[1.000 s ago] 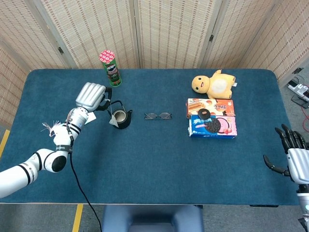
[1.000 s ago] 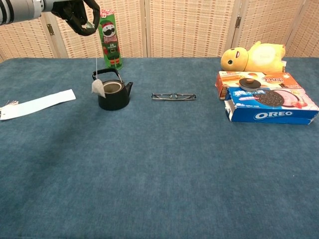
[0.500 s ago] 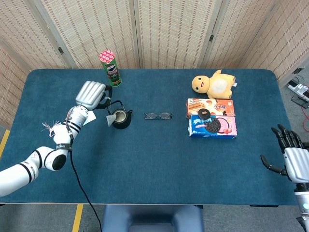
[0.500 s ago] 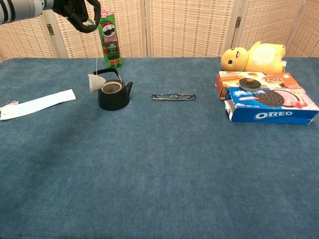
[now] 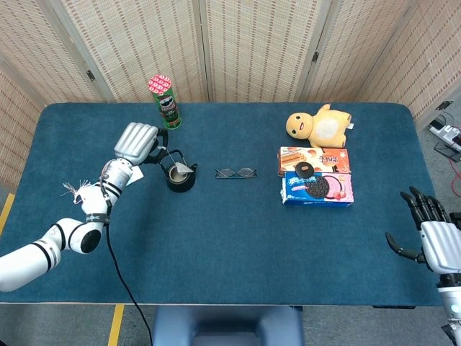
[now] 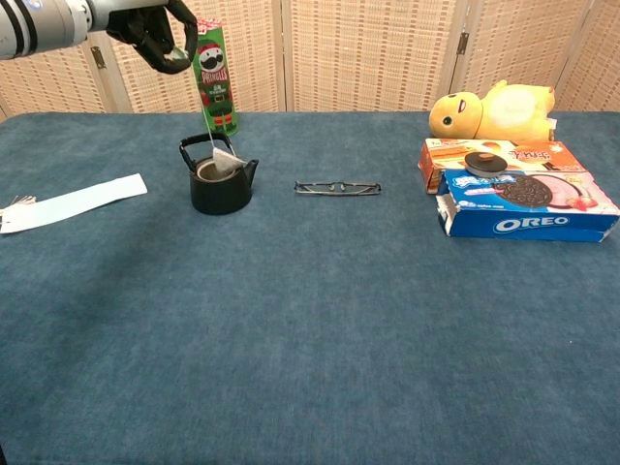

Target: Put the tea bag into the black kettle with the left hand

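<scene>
The black kettle stands left of the table's middle with its handle up. My left hand hovers above and to the left of it, pinching the tea bag's string. The tea bag hangs tilted right at the kettle's mouth; whether it touches the rim I cannot tell. My right hand is raised at the table's near right edge, fingers spread, holding nothing.
A Pringles can stands just behind the kettle. Glasses lie to its right. An Oreo box, an orange snack box and a yellow plush sit at the right. A white paper strip lies left.
The tea bag swung from the kettle's left side, rose, and now hangs over the kettle's mouth. My left hand shifted slightly right. The right hand drifted a little.
</scene>
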Tool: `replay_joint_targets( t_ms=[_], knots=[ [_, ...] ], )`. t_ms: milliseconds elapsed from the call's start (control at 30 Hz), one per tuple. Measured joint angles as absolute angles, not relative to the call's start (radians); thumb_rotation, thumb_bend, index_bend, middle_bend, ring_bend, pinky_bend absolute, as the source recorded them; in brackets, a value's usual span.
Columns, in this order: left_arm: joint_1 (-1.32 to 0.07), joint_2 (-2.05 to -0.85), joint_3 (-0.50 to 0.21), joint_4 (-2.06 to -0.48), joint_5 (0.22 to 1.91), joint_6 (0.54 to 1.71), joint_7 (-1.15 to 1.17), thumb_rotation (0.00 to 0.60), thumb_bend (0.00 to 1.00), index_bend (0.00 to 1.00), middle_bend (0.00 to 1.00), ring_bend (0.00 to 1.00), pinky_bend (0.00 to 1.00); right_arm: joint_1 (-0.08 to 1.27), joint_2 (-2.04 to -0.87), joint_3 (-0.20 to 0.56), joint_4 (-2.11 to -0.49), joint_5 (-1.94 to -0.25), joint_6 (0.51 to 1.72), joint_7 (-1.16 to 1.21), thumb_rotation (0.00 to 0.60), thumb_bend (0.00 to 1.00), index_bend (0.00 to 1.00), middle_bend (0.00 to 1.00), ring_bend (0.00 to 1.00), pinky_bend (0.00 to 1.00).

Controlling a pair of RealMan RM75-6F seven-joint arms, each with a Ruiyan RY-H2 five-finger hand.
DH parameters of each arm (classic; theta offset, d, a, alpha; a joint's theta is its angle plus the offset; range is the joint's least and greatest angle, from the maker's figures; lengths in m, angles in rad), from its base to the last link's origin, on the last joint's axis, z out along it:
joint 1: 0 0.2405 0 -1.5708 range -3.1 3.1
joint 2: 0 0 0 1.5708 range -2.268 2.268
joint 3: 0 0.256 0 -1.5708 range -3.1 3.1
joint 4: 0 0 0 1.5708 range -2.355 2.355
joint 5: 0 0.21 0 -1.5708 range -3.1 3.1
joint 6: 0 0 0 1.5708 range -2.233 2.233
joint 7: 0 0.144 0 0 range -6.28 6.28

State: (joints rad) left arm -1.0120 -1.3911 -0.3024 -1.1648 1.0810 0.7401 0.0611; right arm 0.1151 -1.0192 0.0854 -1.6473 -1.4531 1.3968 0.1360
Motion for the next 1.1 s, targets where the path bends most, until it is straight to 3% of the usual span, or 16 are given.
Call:
replay_joint_targets(
  t_ms=[333, 600, 733, 833, 900, 967, 1100],
  knots=[
    [-0.945, -1.416, -0.253, -1.143, 1.145, 0.769, -0.059, 0.6, 0.56, 0.61, 1.0, 1.0, 1.0, 0.111, -1.018, 0.083, -1.646, -1.455, 1.402, 0.137, 0.34, 0.4, 0.0, 0.0, 0.0, 0.0],
    [-0.794, -1.478, -0.152, -1.168, 1.28, 0.917, -0.274, 0.6, 0.56, 0.59, 1.0, 1.0, 1.0, 0.121, -1.026, 0.073, -1.652, -1.474, 1.389, 0.116, 0.34, 0.4, 0.0, 0.0, 0.0, 0.0],
    [-0.719, -1.526, -0.091, -1.159, 1.374, 1.018, -0.372, 0.6, 0.52, 0.38, 1.0, 1.0, 1.0, 0.126, -1.029, 0.07, -1.655, -1.477, 1.38, 0.11, 0.341, 0.4, 0.0, 0.0, 0.0, 0.0],
    [-0.695, -1.537, -0.063, -1.163, 1.415, 1.037, -0.388, 0.6, 0.34, 0.11, 1.0, 1.0, 1.0, 0.128, -1.029, 0.068, -1.657, -1.482, 1.381, 0.109, 0.34, 0.4, 0.0, 0.0, 0.0, 0.0],
    [-0.693, -1.527, -0.061, -1.184, 1.415, 1.035, -0.369, 0.6, 0.25, 0.01, 1.0, 1.0, 1.0, 0.126, -1.028, 0.068, -1.657, -1.483, 1.386, 0.112, 0.339, 0.4, 0.0, 0.0, 0.0, 0.0],
    [-0.691, -1.506, -0.06, -1.22, 1.411, 1.026, -0.344, 0.6, 0.2, 0.0, 1.0, 1.0, 1.0, 0.124, -1.025, 0.068, -1.655, -1.482, 1.388, 0.118, 0.339, 0.4, 0.0, 0.0, 0.0, 0.0],
    [-0.695, -1.439, -0.061, -1.312, 1.391, 0.986, -0.285, 0.6, 0.19, 0.0, 1.0, 1.0, 1.0, 0.122, -1.021, 0.065, -1.654, -1.485, 1.391, 0.125, 0.339, 0.4, 0.0, 0.0, 0.0, 0.0]
  ],
)
